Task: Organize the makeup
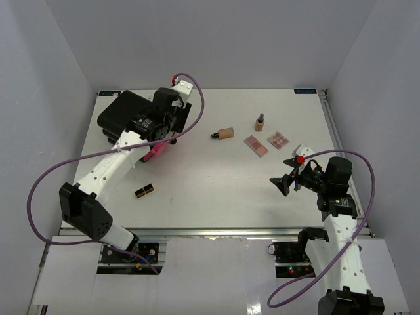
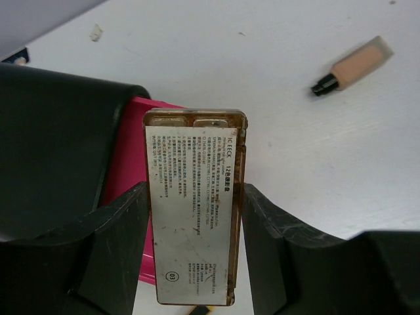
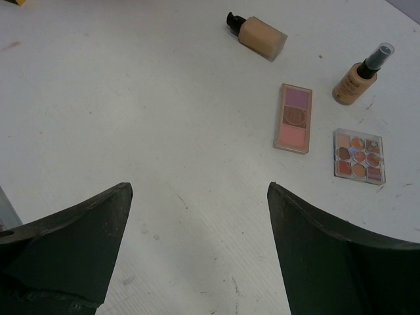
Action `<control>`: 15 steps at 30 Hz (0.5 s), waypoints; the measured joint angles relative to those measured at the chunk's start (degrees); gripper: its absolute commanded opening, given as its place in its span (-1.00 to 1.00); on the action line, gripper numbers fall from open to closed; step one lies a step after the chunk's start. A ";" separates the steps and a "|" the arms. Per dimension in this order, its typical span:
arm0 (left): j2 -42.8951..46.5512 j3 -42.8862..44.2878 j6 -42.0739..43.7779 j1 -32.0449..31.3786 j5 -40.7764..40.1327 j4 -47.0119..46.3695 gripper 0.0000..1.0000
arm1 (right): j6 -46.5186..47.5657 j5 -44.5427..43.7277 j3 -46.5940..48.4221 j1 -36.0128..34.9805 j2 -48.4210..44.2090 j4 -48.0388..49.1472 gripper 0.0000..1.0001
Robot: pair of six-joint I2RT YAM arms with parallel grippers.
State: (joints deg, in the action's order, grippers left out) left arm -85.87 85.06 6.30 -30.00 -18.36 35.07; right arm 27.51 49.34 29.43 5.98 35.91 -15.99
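My left gripper [image 2: 195, 191] is shut on the dark-framed rectangular palette [image 2: 193, 210], whose labelled back faces the wrist camera. It hangs over the pink inside [image 2: 128, 164] of the open black case [image 1: 128, 111] at the back left. A beige foundation tube [image 1: 224, 133] lies mid-table, with a tiny tan bottle [image 1: 260, 122] upright to the right of it. To the right lie a pink palette [image 1: 256, 144] and a multi-shade square palette [image 1: 279, 140]. A gold-and-black lipstick [image 1: 145, 190] lies near the front left. My right gripper [image 1: 285, 184] hovers open and empty at the right.
The black case [image 2: 52, 144] fills the left of the left wrist view. In the right wrist view, the foundation tube [image 3: 259, 33], tan bottle [image 3: 357, 79], pink palette [image 3: 294, 118] and multi-shade palette [image 3: 358, 156] lie beyond my open right gripper [image 3: 197, 197]. White walls enclose the table [image 1: 216, 190].
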 measured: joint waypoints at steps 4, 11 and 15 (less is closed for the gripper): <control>-1.00 0.20 7.85 2.94 1.82 -0.64 -0.94 | 0.00 0.32 0.00 0.00 0.62 -0.06 0.80; -1.37 -0.88 15.68 5.67 6.66 -2.14 -0.85 | 0.00 0.61 0.00 0.00 0.93 -0.17 0.80; -1.49 -2.14 17.17 7.34 8.36 -2.72 -0.79 | 0.02 0.79 0.00 0.00 0.95 -0.20 0.81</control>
State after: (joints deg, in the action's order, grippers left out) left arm -87.36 82.92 23.47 -22.66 -10.00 32.35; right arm 27.52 50.12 29.43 5.98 36.86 -16.19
